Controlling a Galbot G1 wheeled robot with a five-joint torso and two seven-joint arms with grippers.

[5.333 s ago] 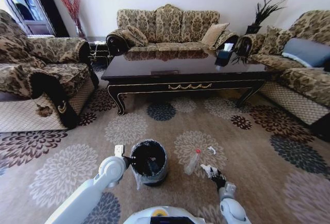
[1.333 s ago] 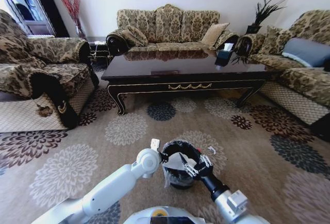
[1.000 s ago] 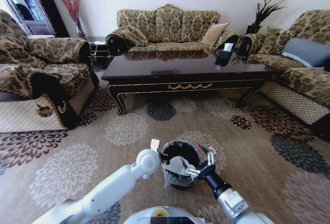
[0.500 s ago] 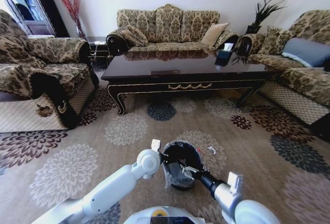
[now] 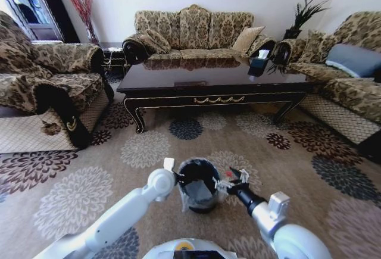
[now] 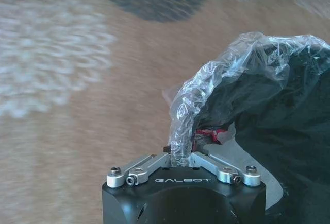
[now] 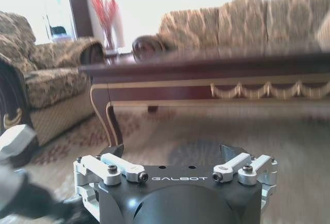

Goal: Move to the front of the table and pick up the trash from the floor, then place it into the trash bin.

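Note:
The trash bin (image 5: 196, 192), black with a crinkled clear liner (image 6: 227, 74), stands on the flowered carpet in front of the dark table (image 5: 214, 80). My left gripper (image 5: 177, 178) is shut on its near-left rim, with liner pinched between the fingers (image 6: 180, 154). Just right of the bin, my right gripper (image 5: 231, 180) is high over the carpet, open and holding nothing (image 7: 172, 154). A speck of red from the trash (image 5: 228, 175) shows by that gripper; the rest is hidden. Something red and pale (image 6: 209, 133) lies inside the bin.
Patterned sofas ring the table: an armchair (image 5: 41, 86) on the left, a long sofa (image 5: 193, 33) behind, another (image 5: 351, 80) on the right. A dark tissue box (image 5: 259, 65) sits on the tabletop. Open carpet lies between me and the table.
My right gripper, which held white paper over the bin, dipped in and has come out on the bin's right side without it. The left arm has shifted the bin slightly left.

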